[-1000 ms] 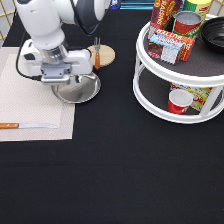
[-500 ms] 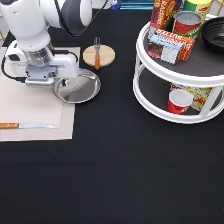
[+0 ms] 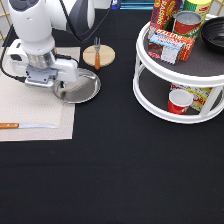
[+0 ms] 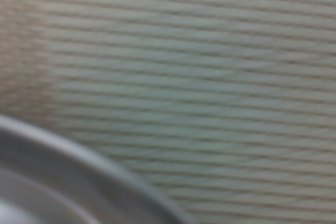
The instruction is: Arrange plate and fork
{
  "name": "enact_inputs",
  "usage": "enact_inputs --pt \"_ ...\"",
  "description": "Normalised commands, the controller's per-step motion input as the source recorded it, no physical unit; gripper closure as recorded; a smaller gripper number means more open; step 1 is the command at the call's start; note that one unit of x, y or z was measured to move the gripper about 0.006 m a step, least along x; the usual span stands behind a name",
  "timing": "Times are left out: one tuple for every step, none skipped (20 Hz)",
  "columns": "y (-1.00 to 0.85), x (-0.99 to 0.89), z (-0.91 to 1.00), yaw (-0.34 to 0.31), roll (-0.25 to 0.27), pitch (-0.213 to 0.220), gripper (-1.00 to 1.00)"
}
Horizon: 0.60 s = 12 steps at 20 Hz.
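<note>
Gripper (image 3: 50,85) sits low at the plate's (image 3: 80,87) left rim, inside the placemat's (image 3: 30,107) right edge; you cannot tell its grip. Your fork (image 3: 97,54) lies on the wooden disc (image 3: 106,56) just beyond.

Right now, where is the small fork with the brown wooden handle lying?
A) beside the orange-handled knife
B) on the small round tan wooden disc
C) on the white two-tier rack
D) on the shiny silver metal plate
B: in the exterior view the small wooden-handled fork lies across the round tan wooden disc, above the shiny silver metal plate, where the gripper is.
</note>
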Motion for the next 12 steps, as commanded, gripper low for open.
enact_inputs --pt "-0.41 0.23 0.09 0.016 -0.18 0.033 -1.0" --pt "-0.45 0.25 0.05 0.031 -0.148 0.023 -1.0" --pt "-0.41 0.3 0.01 0.039 -0.138 0.023 -1.0" --pt "-0.39 0.36 0.02 0.046 -0.126 0.021 -1.0" --pt "-0.38 0.41 0.07 0.047 -0.123 0.017 -1.0" --pt "-0.4 0.39 0.06 0.044 -0.115 0.012 -1.0" --pt "-0.43 0.39 0.1 0.043 -0.109 0.002 -1.0" --pt "-0.43 0.38 0.11 0.04 -0.107 0.0 -1.0" --pt "-0.46 0.38 0.13 0.037 -0.103 0.0 -1.0" --pt "-0.5 0.37 0.13 0.032 -0.094 0.0 -1.0" --pt "-0.52 0.36 0.17 0.029 -0.085 0.0 -1.0" --pt "-0.59 0.33 0.17 0.025 -0.069 0.0 -1.0"
